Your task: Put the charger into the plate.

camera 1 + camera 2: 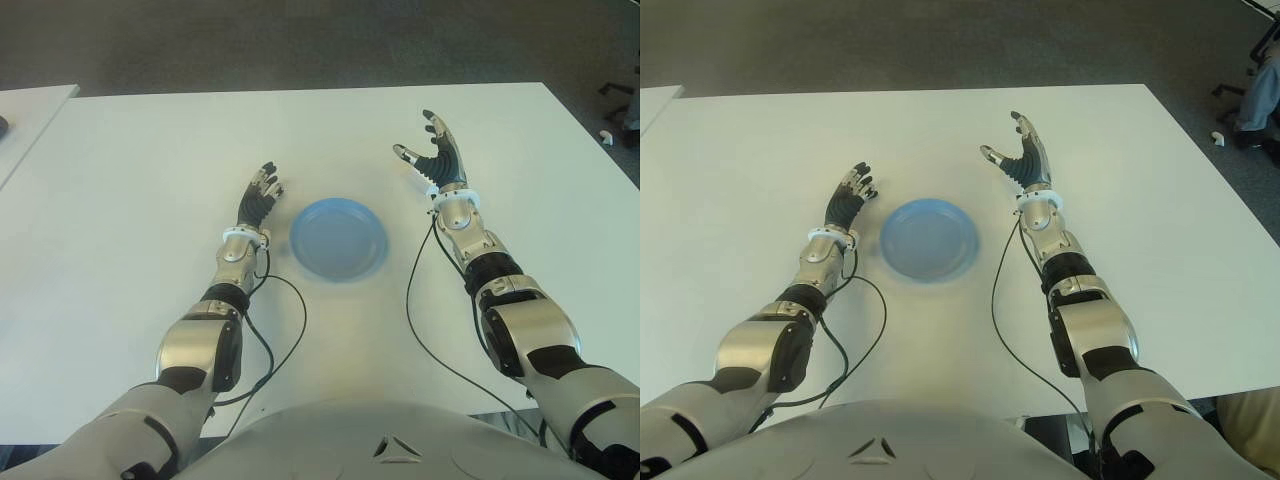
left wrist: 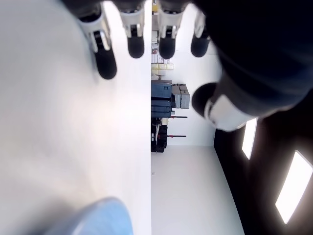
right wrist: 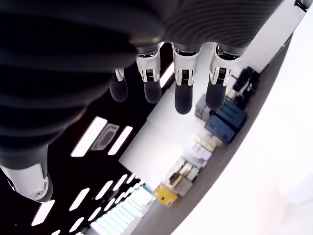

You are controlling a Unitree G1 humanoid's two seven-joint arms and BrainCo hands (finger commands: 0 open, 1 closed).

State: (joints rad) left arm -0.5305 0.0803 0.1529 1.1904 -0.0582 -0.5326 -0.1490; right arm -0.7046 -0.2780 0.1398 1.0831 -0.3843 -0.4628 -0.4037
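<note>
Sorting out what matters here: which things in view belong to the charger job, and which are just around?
Job:
blue plate, empty
left hand, open
right hand, open
White charger partly visible under the right hand.

Just around:
white table
arm cables

White table [image 1: 150,170] fills most of the scene; dark grey carpet floor [image 1: 300,40] beyond its far edge. Second white table [image 1: 25,115] at far left, just apart. Office chair base [image 1: 1240,90] at far right. Wrist views: white wall [image 2: 195,186], stacked boxes [image 3: 190,171], ceiling light panels [image 3: 98,134]
</note>
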